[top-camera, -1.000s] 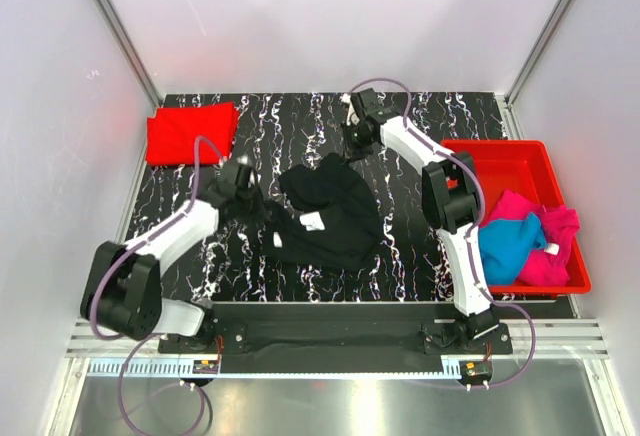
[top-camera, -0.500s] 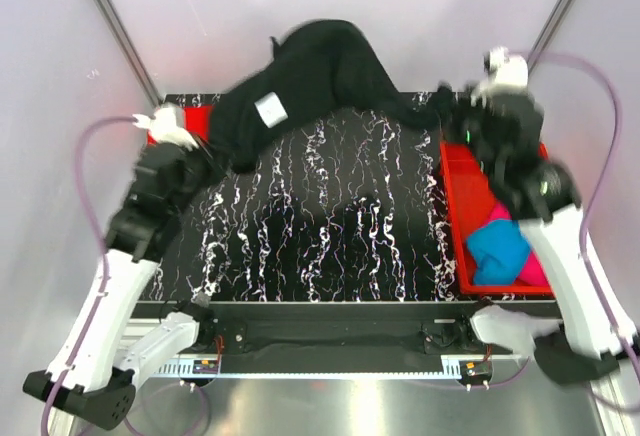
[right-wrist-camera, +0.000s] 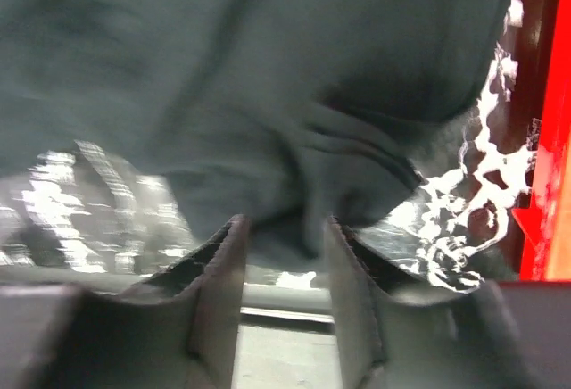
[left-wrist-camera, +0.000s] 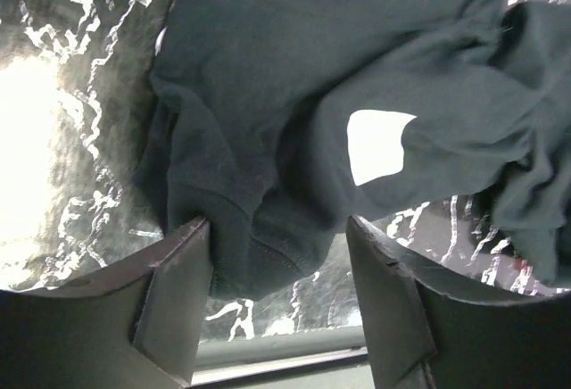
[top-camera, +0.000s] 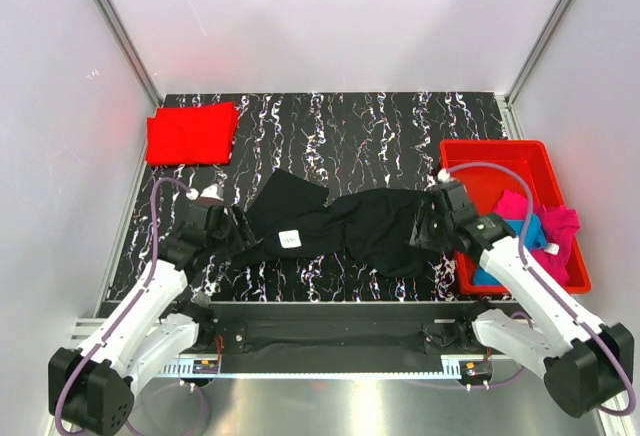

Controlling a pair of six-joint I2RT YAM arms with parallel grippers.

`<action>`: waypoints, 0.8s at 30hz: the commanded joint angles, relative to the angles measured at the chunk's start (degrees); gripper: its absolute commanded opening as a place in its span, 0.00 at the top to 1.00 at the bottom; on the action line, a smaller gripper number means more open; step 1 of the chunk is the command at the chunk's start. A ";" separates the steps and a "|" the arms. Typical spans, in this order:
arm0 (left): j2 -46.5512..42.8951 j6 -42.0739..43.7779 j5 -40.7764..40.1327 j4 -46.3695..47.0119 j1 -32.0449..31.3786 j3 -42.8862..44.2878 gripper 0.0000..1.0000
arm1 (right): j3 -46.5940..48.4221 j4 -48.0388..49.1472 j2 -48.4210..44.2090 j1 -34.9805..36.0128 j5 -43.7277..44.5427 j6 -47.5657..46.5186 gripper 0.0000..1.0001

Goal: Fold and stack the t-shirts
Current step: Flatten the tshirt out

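Black t-shirt [top-camera: 340, 226] spread across black marbled tabletop [top-camera: 400, 126]; white walls [top-camera: 330, 16] around; both arms' jaws released, cloth between.

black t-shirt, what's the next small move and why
The black t-shirt lies stretched but rumpled on the table, with the left tool and right tool open over its ends. Probably best to lift both straight up, clear of the cloth, before folding.

1. Black t-shirt [top-camera: 340, 224] – unfolded, rumpled, stretched sideways across the near desk [top-camera: 400, 126], white label up.
2. Red t-shirt [top-camera: 191, 134] – folded flat, far left corner.
3. Blue t-shirt [top-camera: 533, 234] and magenta t-shirt [top-camera: 560, 244] – crumpled together in the red bin [top-camera: 490, 146].
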 commanded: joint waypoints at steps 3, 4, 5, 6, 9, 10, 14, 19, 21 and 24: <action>-0.27 0.39 -0.90 6.00 0.06 5.85 0.26 | 13.48 1.81 1.39 0.30 -0.51 2.91 0.42; 0.43 1.43 -0.91 6.44 0.50 6.56 0.24 | 15.67 1.81 2.97 0.30 -0.24 1.77 0.41; 2.70 1.71 -0.21 6.62 0.76 7.44 0.23 | 16.48 1.81 6.64 0.30 -0.15 1.50 0.41; 4.02 1.97 0.84 6.54 1.20 8.84 0.23 | 17.36 2.15 8.85 0.30 -0.07 1.24 0.41; 7.90 2.68 2.87 5.83 1.65 9.56 0.24 | 22.53 5.39 17.12 0.30 -4.36 -0.87 0.44; 8.08 2.50 3.40 6.01 1.65 8.95 0.25 | 23.77 6.11 19.31 0.30 -5.07 -2.27 0.45; 5.36 0.30 8.66 8.38 0.77 2.71 0.32 | 29.57 11.72 32.30 0.65 -12.42 -5.88 0.46; 2.72 1.79 3.08 3.11 0.94 5.05 0.30 | 35.55 17.97 45.07 2.84 -18.43 -8.86 0.47; 5.16 4.94 0.51 3.54 2.69 9.01 0.28 | 39.14 17.02 50.17 3.19 -19.14 -9.22 0.48; 16.13 9.25 1.63 6.35 6.64 18.41 0.25 | 41.87 14.30 52.73 3.20 -16.43 -9.31 0.50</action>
